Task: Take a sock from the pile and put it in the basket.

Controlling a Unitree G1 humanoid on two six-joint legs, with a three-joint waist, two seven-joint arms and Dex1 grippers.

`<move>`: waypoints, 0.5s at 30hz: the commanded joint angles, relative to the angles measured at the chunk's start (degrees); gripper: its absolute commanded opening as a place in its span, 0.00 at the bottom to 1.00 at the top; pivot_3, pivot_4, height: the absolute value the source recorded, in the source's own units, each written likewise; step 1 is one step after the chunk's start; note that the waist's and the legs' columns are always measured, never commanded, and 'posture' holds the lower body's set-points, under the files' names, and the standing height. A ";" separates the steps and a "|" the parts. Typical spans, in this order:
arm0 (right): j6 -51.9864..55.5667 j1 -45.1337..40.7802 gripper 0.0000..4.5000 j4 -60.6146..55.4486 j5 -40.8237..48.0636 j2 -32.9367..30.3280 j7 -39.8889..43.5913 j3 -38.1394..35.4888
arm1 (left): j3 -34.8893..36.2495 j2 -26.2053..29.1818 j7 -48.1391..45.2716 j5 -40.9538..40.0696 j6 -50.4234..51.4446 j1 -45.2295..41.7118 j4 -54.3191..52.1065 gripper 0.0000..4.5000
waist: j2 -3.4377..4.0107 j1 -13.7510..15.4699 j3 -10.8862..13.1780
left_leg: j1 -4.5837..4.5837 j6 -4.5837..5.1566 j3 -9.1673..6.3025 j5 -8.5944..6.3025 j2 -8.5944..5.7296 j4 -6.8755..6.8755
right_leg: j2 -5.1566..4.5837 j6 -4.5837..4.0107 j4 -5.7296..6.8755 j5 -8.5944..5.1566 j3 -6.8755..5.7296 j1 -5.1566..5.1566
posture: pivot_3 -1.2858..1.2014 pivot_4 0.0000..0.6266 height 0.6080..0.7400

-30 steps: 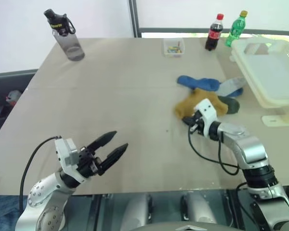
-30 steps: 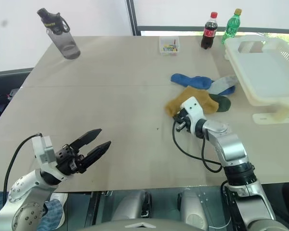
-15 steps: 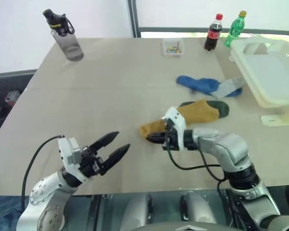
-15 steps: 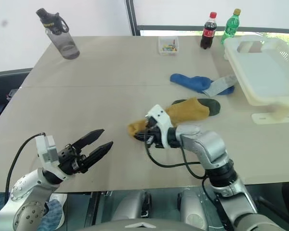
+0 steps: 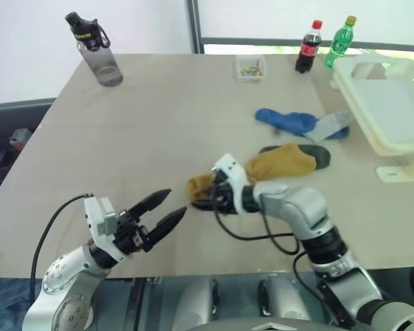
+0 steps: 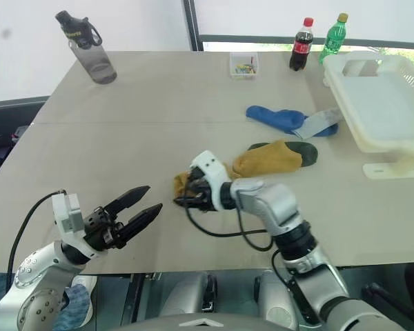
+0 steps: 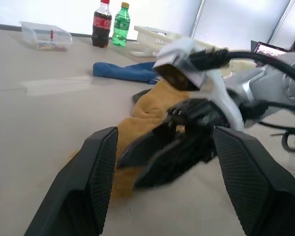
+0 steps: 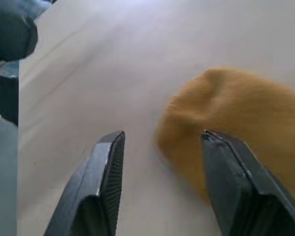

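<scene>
The mustard-yellow sock [image 5: 276, 164] lies stretched on the table, its far end by the pile and its near end bunched at my right gripper [image 5: 199, 201]. That gripper is open; in the right wrist view the sock [image 8: 236, 113] lies just beyond its spread fingers [image 8: 105, 172], and nothing is held. The pile holds a blue sock [image 5: 286, 121], a pale grey one [image 5: 331, 124] and a dark green one [image 5: 319, 153]. The white basket [image 5: 345, 86] stands at the far right. My left gripper [image 5: 176, 201] hovers open near the front edge, pointing toward the right gripper.
A grey water bottle [image 5: 96, 52] stands at the far left corner. A small clear box [image 5: 250, 67], a cola bottle [image 5: 306, 47] and a green bottle [image 5: 338, 41] line the far edge. A white bracket [image 5: 400, 171] lies below the basket.
My right gripper dragged the yellow sock out of the pile toward the left, then opened and let go of it. The left gripper stayed where it was.
</scene>
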 commanded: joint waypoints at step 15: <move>-10.82 7.02 0.53 -5.12 -5.81 -17.58 2.04 -0.17 | -0.49 1.03 -1.46 -0.18 -0.08 -3.61 1.10 0.73 | -0.01 -0.14 0.01 | 0.00 0.04 0.04 -0.01 0.12 -0.07 | 0.14 0.00 -0.01 -0.01 0.03 -0.02 | 0.52 0.24 1.00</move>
